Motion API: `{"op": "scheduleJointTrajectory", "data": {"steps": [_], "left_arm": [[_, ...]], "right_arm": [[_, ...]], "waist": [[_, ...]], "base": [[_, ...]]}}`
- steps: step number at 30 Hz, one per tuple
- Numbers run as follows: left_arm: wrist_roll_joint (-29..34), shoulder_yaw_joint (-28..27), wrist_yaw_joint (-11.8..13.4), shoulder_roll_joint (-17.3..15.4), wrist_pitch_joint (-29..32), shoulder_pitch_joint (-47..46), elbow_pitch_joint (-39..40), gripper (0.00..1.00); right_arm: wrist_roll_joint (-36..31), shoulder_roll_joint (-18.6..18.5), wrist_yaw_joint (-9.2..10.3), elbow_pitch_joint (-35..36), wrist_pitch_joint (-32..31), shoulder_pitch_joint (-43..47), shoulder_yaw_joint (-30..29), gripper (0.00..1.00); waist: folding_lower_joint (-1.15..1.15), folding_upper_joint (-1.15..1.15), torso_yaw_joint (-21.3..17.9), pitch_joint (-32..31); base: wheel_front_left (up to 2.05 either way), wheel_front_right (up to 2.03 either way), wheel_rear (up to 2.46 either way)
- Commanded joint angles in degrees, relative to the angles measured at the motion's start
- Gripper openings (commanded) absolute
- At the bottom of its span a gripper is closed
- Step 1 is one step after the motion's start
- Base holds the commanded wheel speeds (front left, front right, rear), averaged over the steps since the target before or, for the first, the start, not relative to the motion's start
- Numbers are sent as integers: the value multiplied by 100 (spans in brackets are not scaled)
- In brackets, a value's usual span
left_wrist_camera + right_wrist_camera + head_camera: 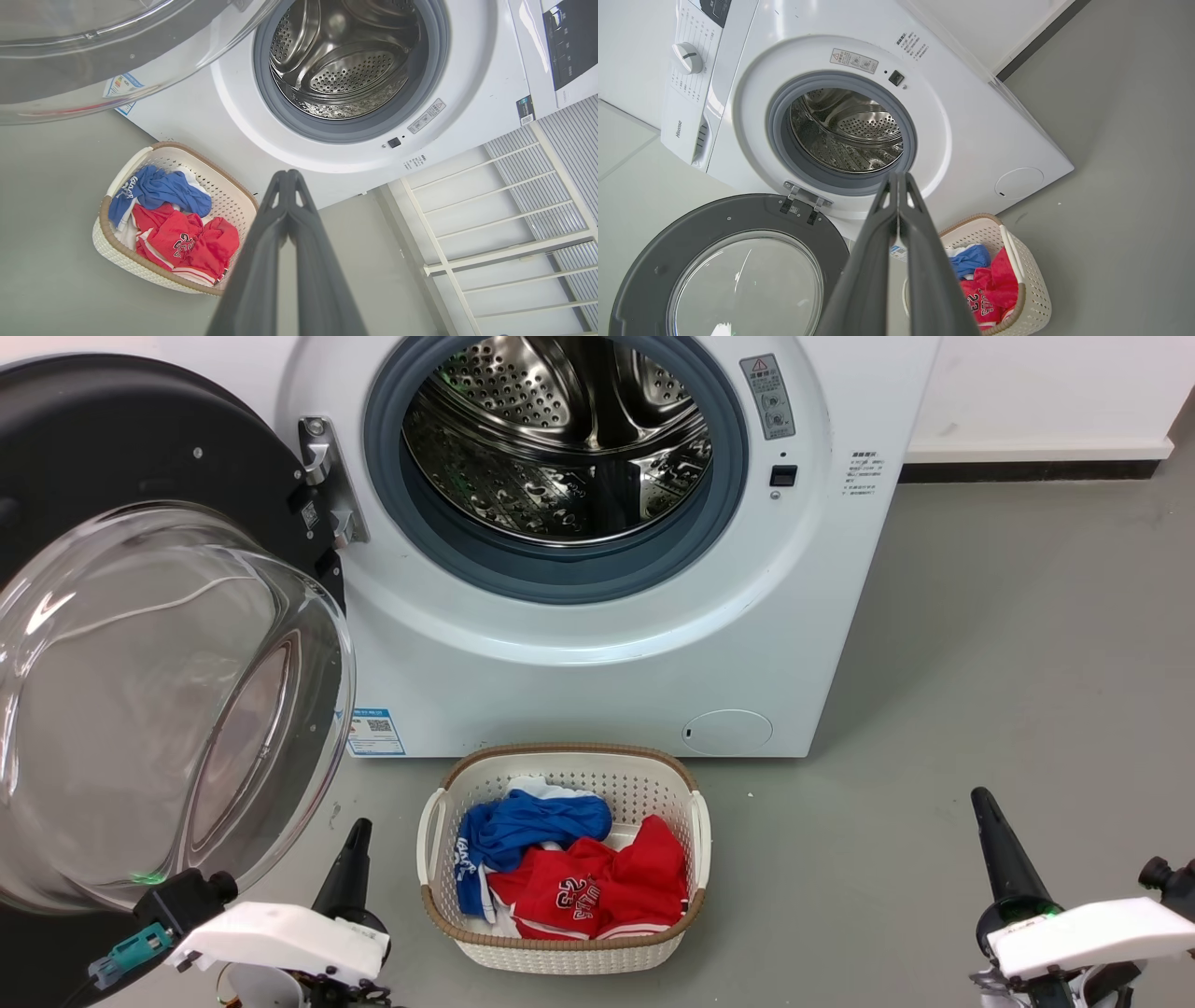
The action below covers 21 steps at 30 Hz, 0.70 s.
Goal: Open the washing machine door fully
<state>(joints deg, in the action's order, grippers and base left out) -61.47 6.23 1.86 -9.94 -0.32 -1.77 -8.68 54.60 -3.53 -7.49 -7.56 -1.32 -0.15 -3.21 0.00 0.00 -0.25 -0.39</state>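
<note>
Door [159, 709] is hanging swung far out to L of machine [607, 681], leaving drum [560, 439] clear, prob. fully open. L gripper [288, 176] & R gripper [899, 177] are sitting low w/ fingers pressed together, gripping nothing, as little seems left to pull.

- The washing machine door [177, 700]: on my feed, a clear, glossy glass bowl set in a matt black frame.
- Drum [560, 439]: bright, perforated steel, ringed by a dull grey rubber seal [551, 583].
- Machine body [579, 681]: smooth, glossy white.
- Basket [560, 957]: white perforated plastic with a brown woven-look rim, holding soft red and blue cloth [597, 887].
- Floor [1008, 644]: matt grey, as I see it.
</note>
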Motion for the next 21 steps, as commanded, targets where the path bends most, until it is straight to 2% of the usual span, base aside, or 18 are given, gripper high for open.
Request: {"op": "scheduleJointTrajectory", "data": {"steps": [1, 21], "left_arm": [[-99, -66, -59, 1, 10, -159, 29, 0], [-1268, -466, -399, 226, 220, -283, -178, 0]], "right_arm": [[120, -38, -1, 31, -11, -163, -16, 0], [1526, -36, -1, -221, -166, -342, -90, 0]], "waist": [[0, 0, 0, 1], [0, 0, 8, 18]], "base": [[0, 0, 0], [0, 0, 0]]}}
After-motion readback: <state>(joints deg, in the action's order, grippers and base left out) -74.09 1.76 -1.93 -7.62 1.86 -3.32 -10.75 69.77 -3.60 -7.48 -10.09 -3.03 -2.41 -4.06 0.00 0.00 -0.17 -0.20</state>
